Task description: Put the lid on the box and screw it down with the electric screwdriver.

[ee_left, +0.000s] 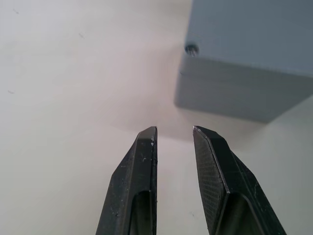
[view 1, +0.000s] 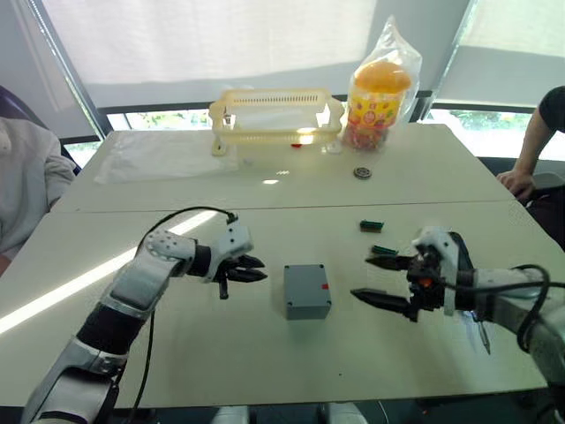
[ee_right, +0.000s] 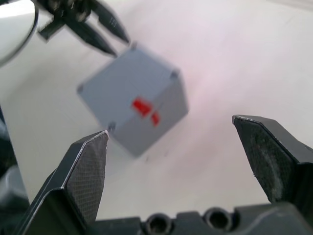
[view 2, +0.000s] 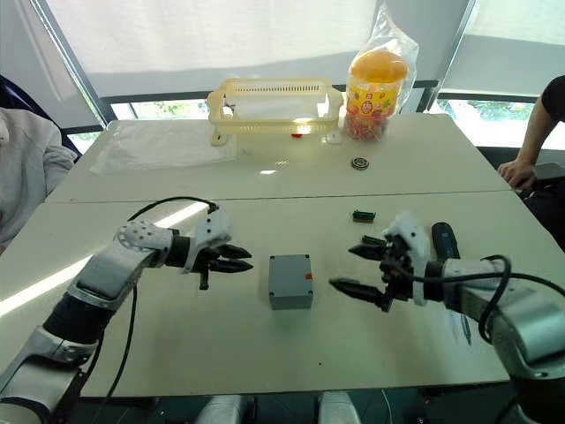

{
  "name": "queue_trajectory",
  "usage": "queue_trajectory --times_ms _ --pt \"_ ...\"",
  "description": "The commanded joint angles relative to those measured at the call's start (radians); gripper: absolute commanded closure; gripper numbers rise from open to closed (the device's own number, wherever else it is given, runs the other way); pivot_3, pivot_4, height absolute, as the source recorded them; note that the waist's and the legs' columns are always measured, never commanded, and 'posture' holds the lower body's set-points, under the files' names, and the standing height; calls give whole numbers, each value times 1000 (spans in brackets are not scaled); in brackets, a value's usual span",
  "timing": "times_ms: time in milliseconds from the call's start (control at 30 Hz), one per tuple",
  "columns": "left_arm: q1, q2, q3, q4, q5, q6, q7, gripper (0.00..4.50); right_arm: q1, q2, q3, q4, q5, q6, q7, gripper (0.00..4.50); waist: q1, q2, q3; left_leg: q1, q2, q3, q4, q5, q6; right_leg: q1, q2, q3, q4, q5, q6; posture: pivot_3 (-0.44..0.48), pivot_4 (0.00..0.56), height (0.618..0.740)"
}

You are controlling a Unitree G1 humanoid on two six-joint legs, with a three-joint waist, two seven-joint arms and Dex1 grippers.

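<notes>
The grey box [view 1: 307,291] sits on the white table [view 1: 265,353] between the two arms with its lid [view 1: 305,283] already lying flat on top, a small red part showing on the side facing the right arm. The left gripper [view 1: 252,268] hovers just beside the box with its black fingers only a narrow gap apart and nothing between them, while the right gripper [view 1: 378,277] hangs near the other side, spread wide and empty. Behind the right gripper a black pen-like electric screwdriver [view 2: 444,240] lies on the table, and farther back stand a yellow slotted basket [view 1: 275,117] and a bagged snack jar [view 1: 380,102].
</notes>
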Motion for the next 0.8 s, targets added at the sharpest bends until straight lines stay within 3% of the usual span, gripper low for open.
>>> queue_trajectory --times_ms 33,67,167,300,500,800 --pt "-66 -27 74 -63 -96 72 26 3375 -110 61 9 172 -82 -127 -79 56 0 0 0 0 0 0 0 0 0 0 0 0 0 0 0 0 150 740" --pt "-80 -36 79 -68 -110 86 36 3375 -141 87 40 241 -135 -184 -106 56 -1 -1 -1 0 0 0 0 0 0 0 0 0 0 0 0 0 150 740" --pt "-105 -55 76 -76 -123 103 68 3375 -221 151 158 477 -321 -394 -158 829 -4 0 0 0 -1 1 -1 0 0 0 0 0 0 0 0 0 150 740" --pt "-102 -59 62 -113 -137 125 100 3375 -330 238 206 771 -454 -625 -232 2883 -6 1 1 -1 -1 2 -1 0 0 -3 0 2 2 1 2 0 150 740" --pt "-69 -59 54 -168 -156 161 146 3375 -419 308 212 1019 -533 -821 -284 2883 -8 1 1 0 -1 2 -2 0 -1 -5 0 3 5 1 2 0 150 740" --pt "-44 -45 32 -179 -161 152 174 3375 -448 327 202 1112 -554 -867 -266 2883 -8 1 1 0 -1 2 -2 1 -1 -5 0 3 7 1 2 0 150 740"
